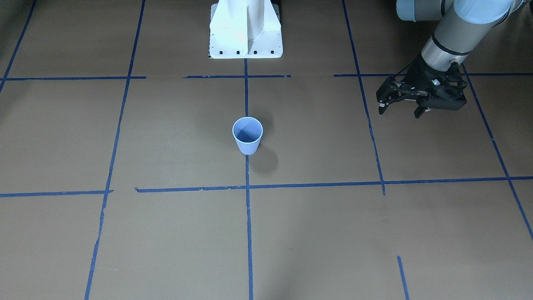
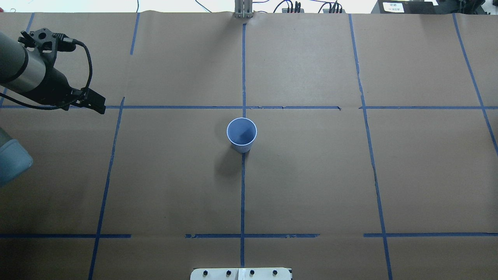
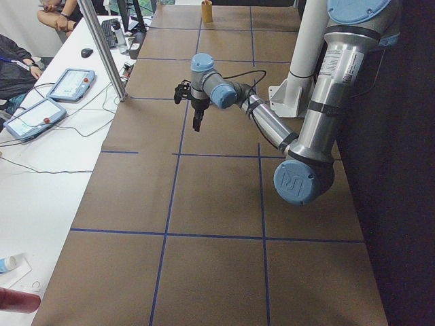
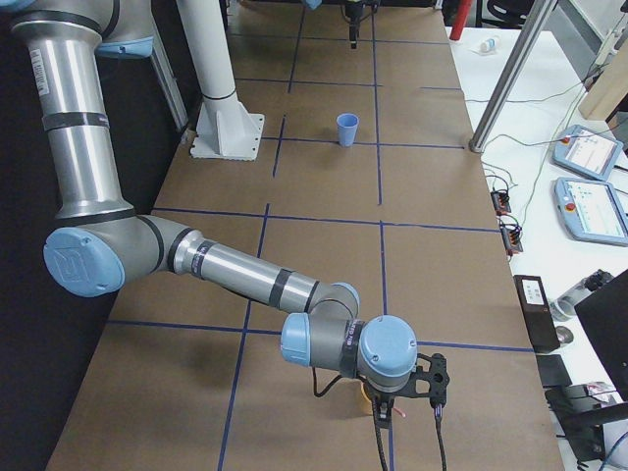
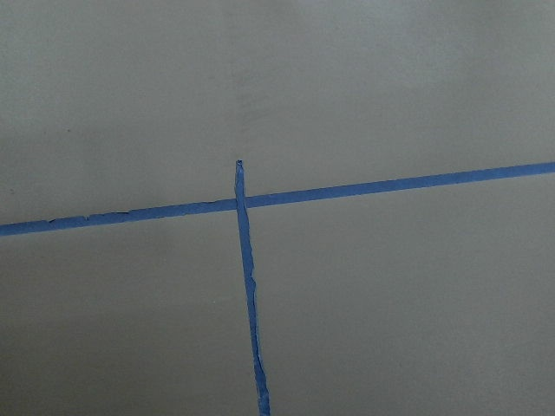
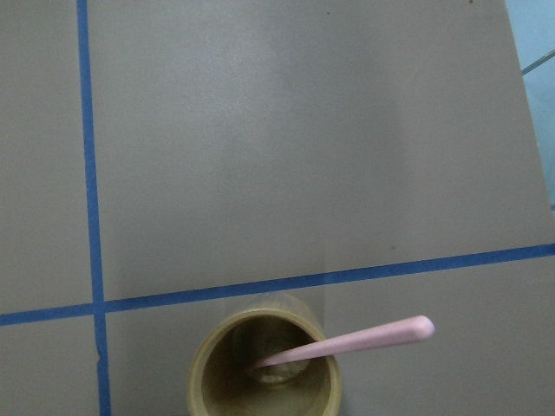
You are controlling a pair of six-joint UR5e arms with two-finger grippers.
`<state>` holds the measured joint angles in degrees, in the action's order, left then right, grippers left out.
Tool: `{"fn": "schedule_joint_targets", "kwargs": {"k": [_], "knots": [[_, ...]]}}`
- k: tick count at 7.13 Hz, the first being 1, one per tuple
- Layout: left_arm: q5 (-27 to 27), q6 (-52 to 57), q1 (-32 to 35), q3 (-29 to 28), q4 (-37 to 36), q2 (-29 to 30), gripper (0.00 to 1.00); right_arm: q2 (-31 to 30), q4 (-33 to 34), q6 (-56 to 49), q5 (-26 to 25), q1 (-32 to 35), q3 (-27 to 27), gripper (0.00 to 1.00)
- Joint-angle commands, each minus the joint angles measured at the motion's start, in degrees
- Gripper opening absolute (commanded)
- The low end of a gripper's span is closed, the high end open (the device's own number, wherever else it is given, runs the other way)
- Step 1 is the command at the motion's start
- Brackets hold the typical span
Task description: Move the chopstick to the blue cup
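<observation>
One pink chopstick [image 6: 355, 340] leans in a tan cylindrical holder [image 6: 201, 371], its upper end jutting past the rim. The holder stands at the robot's right end of the table [image 2: 311, 175], under the right gripper [image 4: 385, 407]; that gripper is open. One blue cup [image 1: 248, 146] stands upright at table centre. One left gripper [image 1: 399, 113], fingers spread with nothing between them, hangs well apart from the cup.
</observation>
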<state>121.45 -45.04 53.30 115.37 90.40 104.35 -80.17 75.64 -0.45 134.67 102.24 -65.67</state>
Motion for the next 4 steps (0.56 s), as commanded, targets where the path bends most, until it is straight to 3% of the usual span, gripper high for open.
{"fn": "schedule_joint_targets", "kwargs": {"k": [1,4], "knots": [[0.01,-0.14,-0.04,-0.06,-0.05,0.33,1.00,0.45,-0.31,0.10,-1.16,-0.64,2.29,1.00],[0.01,-0.23,-0.13,-0.06,-0.13,0.42,1.00,4.03,-0.40,0.19,-3.62,-2.57,6.93,1.00]]}}
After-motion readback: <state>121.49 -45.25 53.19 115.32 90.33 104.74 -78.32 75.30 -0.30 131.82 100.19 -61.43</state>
